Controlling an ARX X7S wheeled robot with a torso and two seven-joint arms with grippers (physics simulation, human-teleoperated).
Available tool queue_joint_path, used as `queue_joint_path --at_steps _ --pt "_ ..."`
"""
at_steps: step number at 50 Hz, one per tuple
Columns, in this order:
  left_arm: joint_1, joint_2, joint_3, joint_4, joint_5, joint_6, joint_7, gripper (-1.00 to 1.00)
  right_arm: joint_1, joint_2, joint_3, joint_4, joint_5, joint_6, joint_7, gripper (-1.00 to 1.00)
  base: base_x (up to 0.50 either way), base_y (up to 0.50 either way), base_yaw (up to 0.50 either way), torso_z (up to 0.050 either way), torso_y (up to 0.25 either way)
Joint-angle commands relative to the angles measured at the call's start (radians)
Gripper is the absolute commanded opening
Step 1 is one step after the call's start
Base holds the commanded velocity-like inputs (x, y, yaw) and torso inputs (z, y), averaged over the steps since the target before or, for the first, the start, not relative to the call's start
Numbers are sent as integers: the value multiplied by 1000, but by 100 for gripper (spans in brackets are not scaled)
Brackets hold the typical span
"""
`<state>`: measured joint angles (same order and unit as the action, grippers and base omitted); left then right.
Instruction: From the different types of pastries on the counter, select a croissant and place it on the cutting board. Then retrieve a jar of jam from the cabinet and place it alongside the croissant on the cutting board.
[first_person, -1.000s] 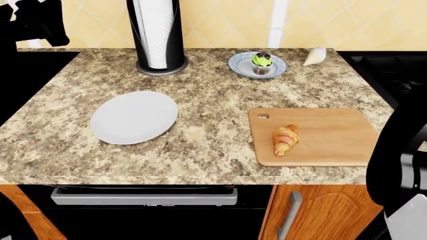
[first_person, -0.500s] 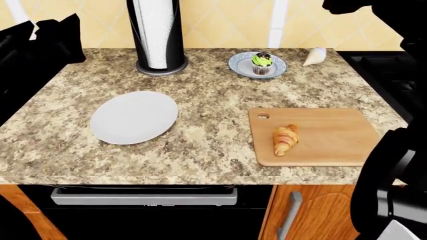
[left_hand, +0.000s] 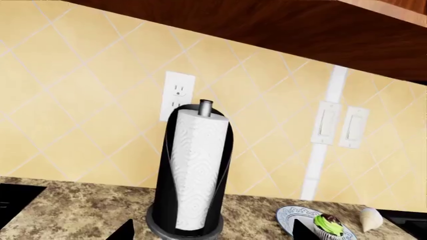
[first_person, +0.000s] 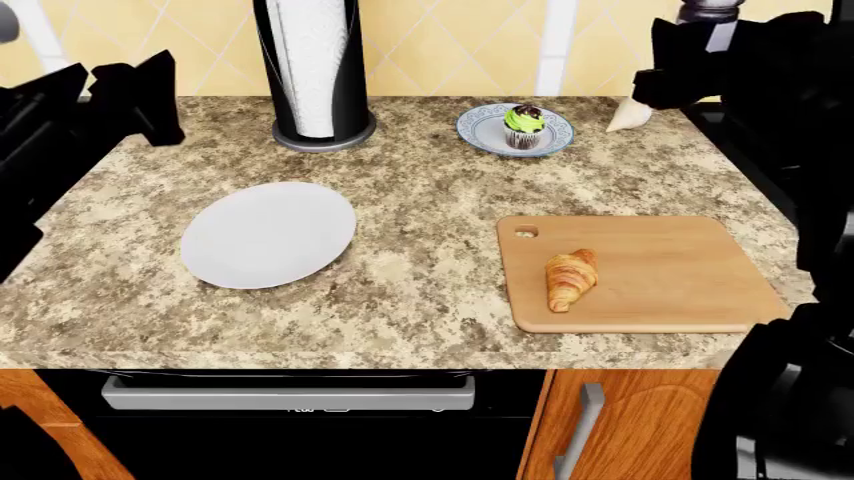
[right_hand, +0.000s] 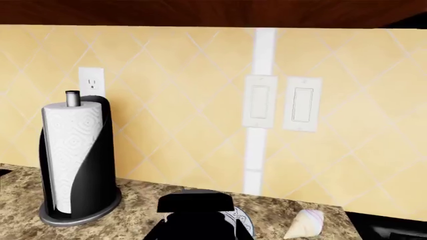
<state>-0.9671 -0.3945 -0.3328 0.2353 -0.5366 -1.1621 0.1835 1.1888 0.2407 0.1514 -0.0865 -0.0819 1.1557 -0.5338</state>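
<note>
Yellow diamond-tiled wall (right_hand: 167, 75) with outlet (left_hand: 177, 95), dark cabinet (left_hand: 280, 30) above

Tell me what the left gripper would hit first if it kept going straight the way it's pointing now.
Most likely the paper towel roll in its black holder: it sits nearly centred ahead in the left wrist view, between the left gripper's fingertips at the picture's edge. Depth is unclear, so it could pass above and reach the tiled wall.

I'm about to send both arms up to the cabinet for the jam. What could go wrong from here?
1. The left gripper is raised close to the paper towel holder; a sideways swing might topple it.
2. The right gripper hangs near the shell and cupcake, which it could knock.
3. The croissant lies loose on the cutting board; setting the jar down carelessly could push it off.
</note>
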Motion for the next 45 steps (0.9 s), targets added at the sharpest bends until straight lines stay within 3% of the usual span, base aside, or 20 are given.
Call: queue_joint_path --at_steps 1,19,31,45 --pt "12 1 2 8 -8 -3 -2 100 -100 13 42 -75 3 -8 0 -100 0 0 0 0 10" --pt "16 -3 17 20 -14 -12 -10 100 -249 -20 129 -29 24 -157 27 -100 0 0 0 1 1" --pt "33 0 15 35 -24 -22 -16 100 -335 -23 159 -39 28 -158 36 -100 0 0 0 0 0" --pt "33 -6 18 30 -25 -19 -22 100 -361 -40 188 90 23 -292 94 -100 0 0 0 1 1"
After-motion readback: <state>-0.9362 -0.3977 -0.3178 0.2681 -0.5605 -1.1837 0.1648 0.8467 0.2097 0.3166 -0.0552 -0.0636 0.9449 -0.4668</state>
